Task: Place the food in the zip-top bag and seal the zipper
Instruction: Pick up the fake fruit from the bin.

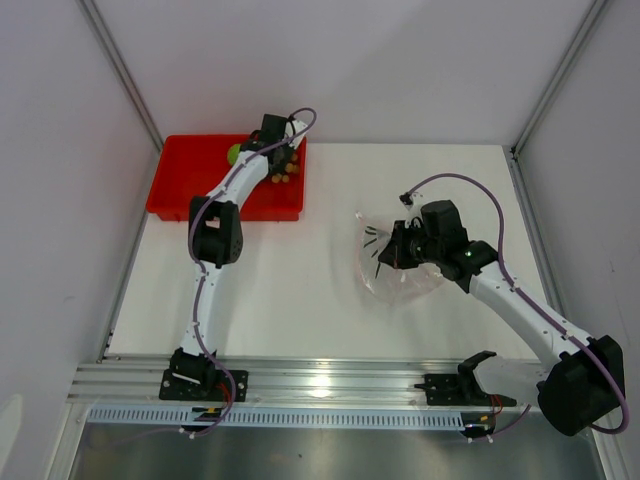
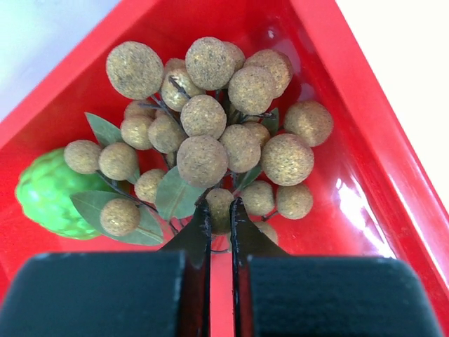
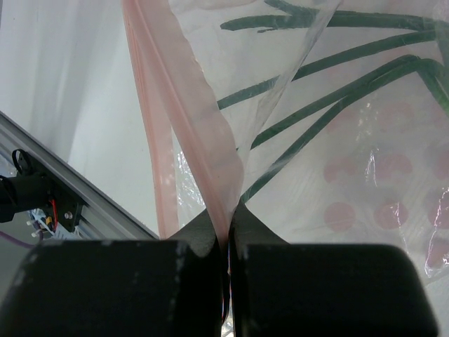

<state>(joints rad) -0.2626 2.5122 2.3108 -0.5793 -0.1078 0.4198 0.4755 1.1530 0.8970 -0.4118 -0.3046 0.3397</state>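
on a white table (image 1: 300,300) between pale walls, pinching the zipper (image 3: 151,105) of the zip-top bag (image 3: 365,210) in the tightly closed right gripper (image 3: 226,210), with nothing seemingly lying inside yet. gripping the bunch (image 2: 210,119) at its stem with the left gripper (image 2: 219,210) narrowed to a slit, inside the red tray (image 2: 365,112), beside the lime-green fruit (image 2: 49,193). awaiting bagging of both fruits, then sealing. needing a lift over the close tray wall before crossing open table toward the bag.

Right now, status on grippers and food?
Left gripper shut on fruit bunch in red tray. Right gripper shut on bag mouth, nothing inside. Green fruit beside bunch. Nothing blocking.
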